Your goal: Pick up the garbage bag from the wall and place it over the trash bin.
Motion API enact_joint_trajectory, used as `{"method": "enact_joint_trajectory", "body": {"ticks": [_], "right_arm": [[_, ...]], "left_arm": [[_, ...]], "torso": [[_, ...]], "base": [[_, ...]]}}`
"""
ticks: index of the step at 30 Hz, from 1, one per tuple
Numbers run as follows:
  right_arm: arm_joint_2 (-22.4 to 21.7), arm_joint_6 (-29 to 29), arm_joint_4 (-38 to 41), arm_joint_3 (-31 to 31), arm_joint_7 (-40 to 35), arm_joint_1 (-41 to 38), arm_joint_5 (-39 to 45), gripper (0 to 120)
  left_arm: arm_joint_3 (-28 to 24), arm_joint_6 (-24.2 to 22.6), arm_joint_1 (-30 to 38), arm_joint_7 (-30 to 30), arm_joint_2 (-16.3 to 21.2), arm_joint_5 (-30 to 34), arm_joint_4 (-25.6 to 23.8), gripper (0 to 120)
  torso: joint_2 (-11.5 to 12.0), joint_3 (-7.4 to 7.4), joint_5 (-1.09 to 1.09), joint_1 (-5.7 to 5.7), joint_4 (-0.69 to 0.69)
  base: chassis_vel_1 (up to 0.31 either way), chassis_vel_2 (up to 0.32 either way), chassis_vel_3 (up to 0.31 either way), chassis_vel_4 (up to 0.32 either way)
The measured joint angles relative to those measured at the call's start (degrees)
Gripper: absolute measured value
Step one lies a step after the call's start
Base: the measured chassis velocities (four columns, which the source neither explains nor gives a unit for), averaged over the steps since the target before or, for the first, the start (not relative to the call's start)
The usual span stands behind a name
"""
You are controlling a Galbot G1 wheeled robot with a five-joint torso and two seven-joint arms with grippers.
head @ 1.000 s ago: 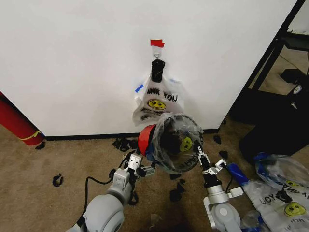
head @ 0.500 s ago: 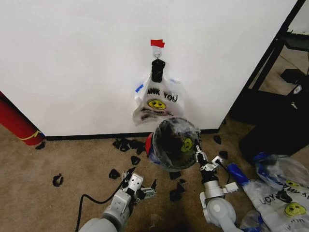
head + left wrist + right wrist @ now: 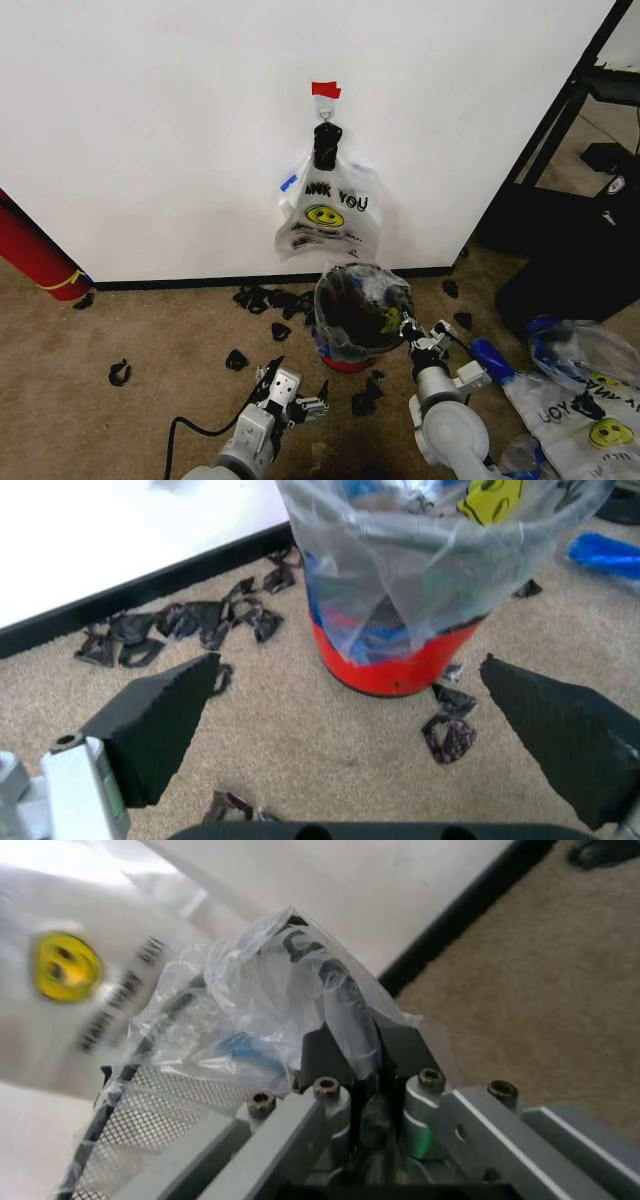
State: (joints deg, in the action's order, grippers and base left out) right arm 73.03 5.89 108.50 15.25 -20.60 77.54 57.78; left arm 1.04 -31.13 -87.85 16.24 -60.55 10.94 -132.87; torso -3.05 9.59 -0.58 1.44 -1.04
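Observation:
The trash bin (image 3: pixel 352 318), black mesh with a red base (image 3: pixel 400 664), stands upright on the carpet just in front of the wall (image 3: pixel 150 130). The garbage bag (image 3: pixel 385 300) is drawn over its rim and hangs down the sides (image 3: pixel 420 562), its yellow smiley facing the right arm. At the bin's right rim, my right gripper (image 3: pixel 413 333) is shut on a fold of the bag (image 3: pixel 340 1001). My left gripper (image 3: pixel 295 385) hangs open, well above the carpet, a short way back from the bin. Its two black fingers (image 3: pixel 165 720) stand wide apart with nothing between them.
A bunch of like-printed bags (image 3: pixel 328 212) hangs by a black clip (image 3: pixel 327 146) under red tape (image 3: pixel 325 89) on the wall. Black scraps (image 3: pixel 262 298) litter the carpet. A red roll (image 3: pixel 35 255) leans at left, dark furniture (image 3: pixel 560 240) stands at right, and more bags (image 3: pixel 580 400) lie at right.
The bin, earlier tipped with its red base raised to the left, has settled upright on the carpet. My left gripper drew back. The right gripper sank with the bag's rim.

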Motion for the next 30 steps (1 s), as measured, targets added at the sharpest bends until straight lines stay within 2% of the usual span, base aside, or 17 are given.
{"method": "enact_joint_trajectory", "body": {"ticks": [7,11,15,18,24,27,30], "right_arm": [[-0.6,-2.4,-3.4,-1.1,1.3,0.2,-2.2,1],[-0.7,-2.8,-3.5,-1.3,1.5,0.5,-2.5,1],[-1.5,-5.8,-1.7,-1.3,-0.2,1.6,-2.4,18],[-1.7,-6.5,-1.0,-1.3,-0.6,1.9,-2.3,20],[-2.3,-8.2,2.6,-1.2,-0.9,3.3,-2.5,49],[-2.4,-8.4,3.8,-0.9,-1.0,3.8,-2.8,55],[-2.9,-9.5,7.0,-0.2,-2.0,5.3,-4.7,70]], "left_arm": [[0.0,1.3,0.5,0.1,-1.1,-0.8,3.4,100],[0.0,1.4,0.6,0.2,-1.4,-0.9,3.8,100],[0.2,1.4,0.3,0.2,-1.2,-0.9,3.6,100],[0.3,1.4,0.2,0.2,-1.2,-0.9,3.5,100],[0.4,1.9,-0.3,0.4,-0.9,-1.2,3.4,100],[0.4,2.1,-0.4,0.4,-0.8,-1.4,3.3,100],[0.4,2.3,-0.3,0.4,-0.4,-1.4,3.2,100]], "torso": [[0.0,-0.01,-0.02,0.0,-0.02],[0.0,-0.02,-0.03,-0.01,-0.02],[0.0,-0.01,-0.01,0.0,0.0],[0.0,0.0,0.0,0.0,0.01],[0.0,0.01,0.02,0.01,0.03],[0.0,0.01,0.02,0.01,0.01],[0.0,0.01,0.0,0.01,0.0]], "base": [[0.0,0.0,0.0,0.0],[0.0,0.0,0.0,0.0],[0.0,0.0,0.0,0.0],[0.0,0.0,0.0,0.0],[0.0,0.0,0.0,0.0],[0.0,0.0,0.0,0.0],[0.0,0.0,0.0,0.0]]}}
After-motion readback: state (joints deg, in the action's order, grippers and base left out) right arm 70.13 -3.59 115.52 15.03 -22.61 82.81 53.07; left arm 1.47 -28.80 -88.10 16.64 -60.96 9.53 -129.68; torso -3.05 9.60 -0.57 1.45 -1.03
